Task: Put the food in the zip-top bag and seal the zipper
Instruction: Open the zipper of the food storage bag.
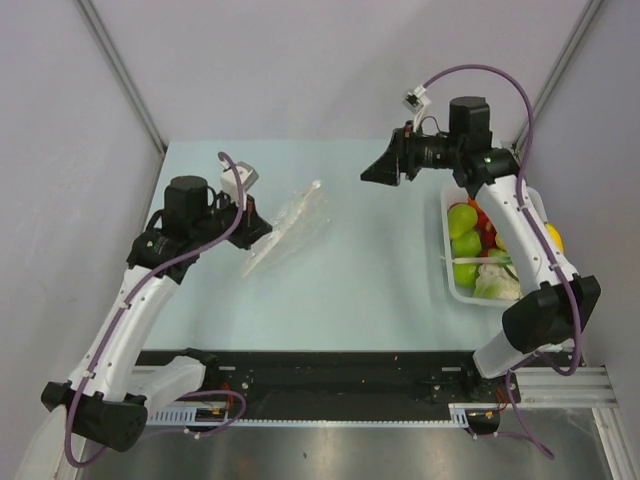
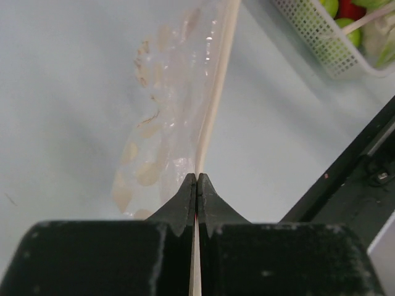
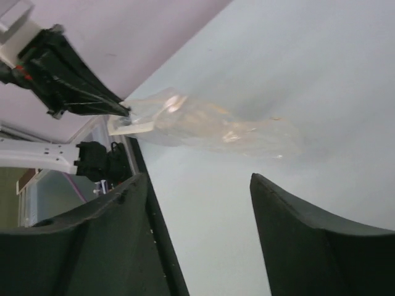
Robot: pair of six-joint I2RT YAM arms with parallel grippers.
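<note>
The clear zip-top bag hangs slanted over the left of the table, printed with pale dots. My left gripper is shut on the middle of its zipper, and the white strip runs out between the closed fingertips. My right gripper hovers open and empty to the right of the bag, pointing toward it. The food sits in the white basket: green apples, a red piece, leafy greens, a yellow piece behind the arm.
The white slotted basket stands at the right table edge, partly under my right arm; its corner shows in the left wrist view. Grey walls enclose the table. The black rail runs along the near edge.
</note>
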